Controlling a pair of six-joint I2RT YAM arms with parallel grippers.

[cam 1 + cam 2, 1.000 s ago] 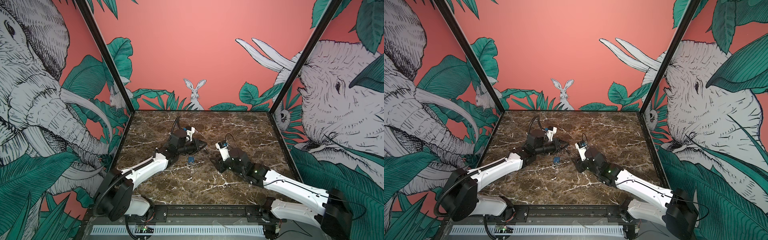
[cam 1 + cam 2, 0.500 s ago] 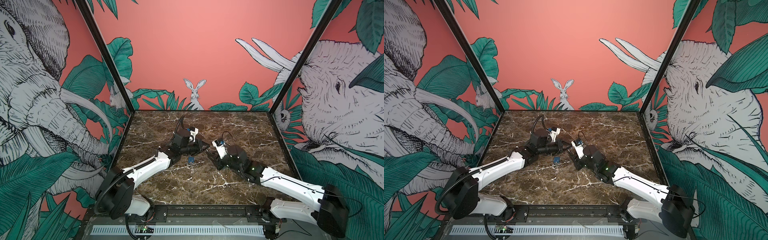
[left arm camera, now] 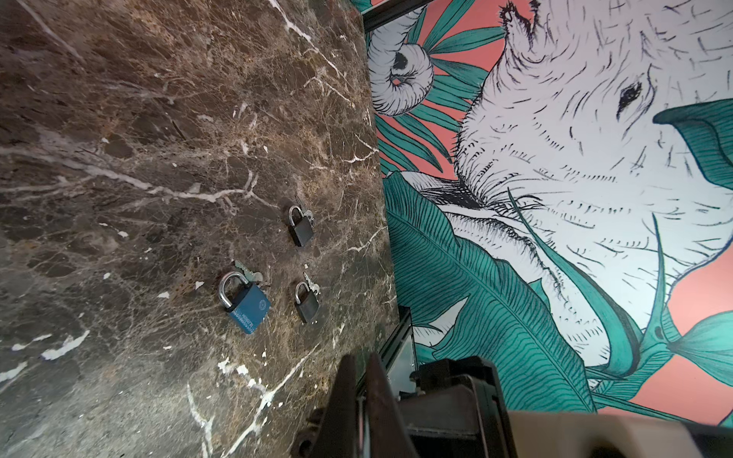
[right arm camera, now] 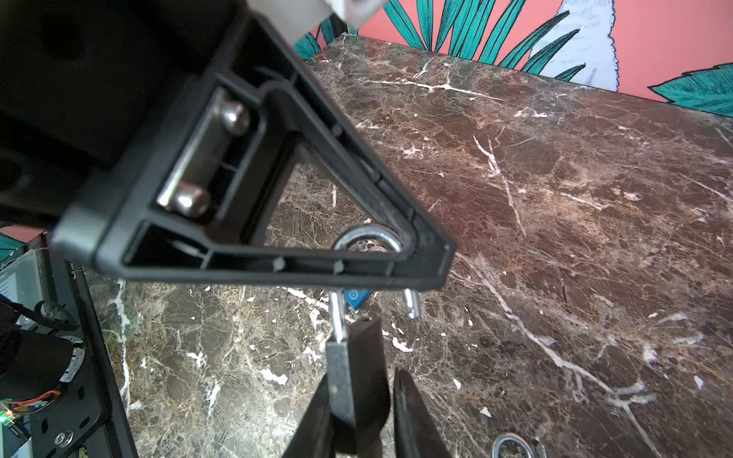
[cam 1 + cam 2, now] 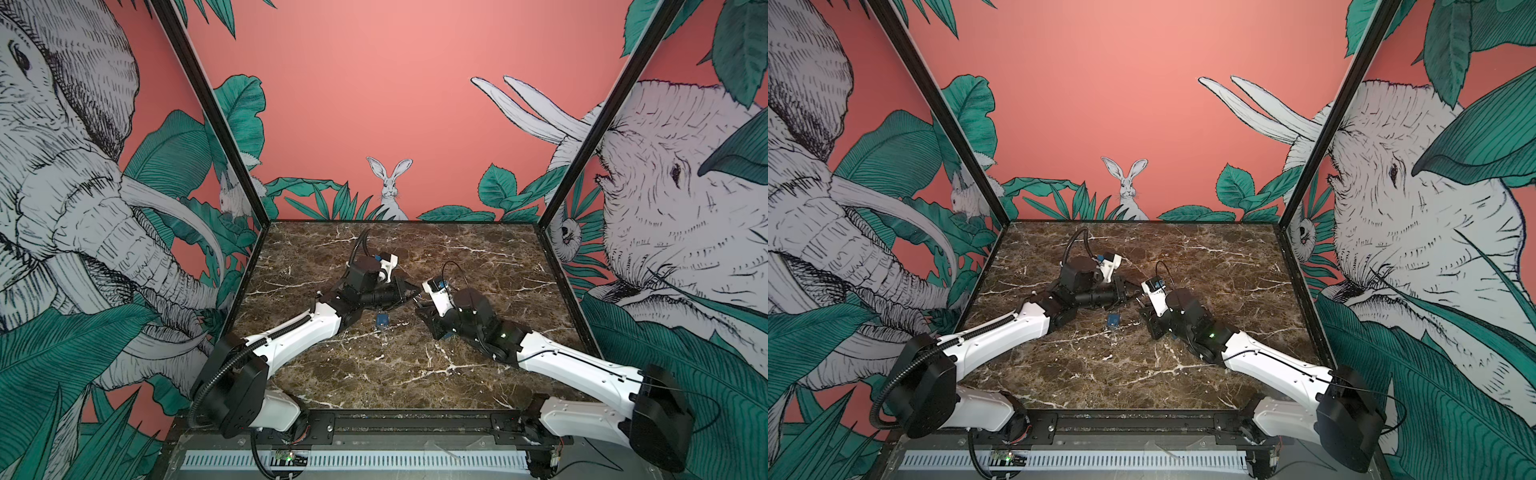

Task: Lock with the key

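Blue padlock [image 5: 382, 320] lies flat up front, open marble table [image 5: 415, 374] all round. Just past it, off the surface, the grey padlock [image 4: 342, 380] runs from right gripper [image 4: 363, 380] to left gripper [image 3: 360, 363], opened shackle [image 4: 367, 238] leading. Left's pinched on the shackle; right's narrow around the body, can't tell if clamped. Open marble behind.

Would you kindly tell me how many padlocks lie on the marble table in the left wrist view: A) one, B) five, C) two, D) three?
D: a blue padlock, a dark padlock close beside it and a second dark padlock farther off lie on the marble table.
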